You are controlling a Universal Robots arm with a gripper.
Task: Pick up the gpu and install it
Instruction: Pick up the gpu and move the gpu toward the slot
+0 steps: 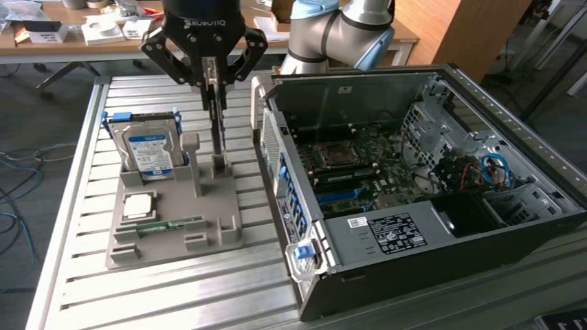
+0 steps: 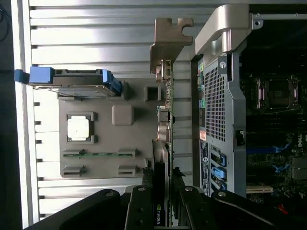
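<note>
We see the gripper (image 1: 213, 84) clamped on the gpu (image 1: 219, 130), edge-on over the holder (image 1: 174, 237). Wrist view adds its bracket (image 2: 165, 38); contact with the slot (image 1: 221, 165) we can't tell.

The gpu (image 1: 220, 130) has its top edge hidden inside the claw (image 1: 213, 86) (arm (image 1: 341, 31) cropped at the top edge).

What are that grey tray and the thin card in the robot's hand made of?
Grey tray: matt, evenly coloured, blocky shapes; probably plastic. gpu: dark circuit board; its end bracket has a dull sheen, so seemingly bare metal.
</note>
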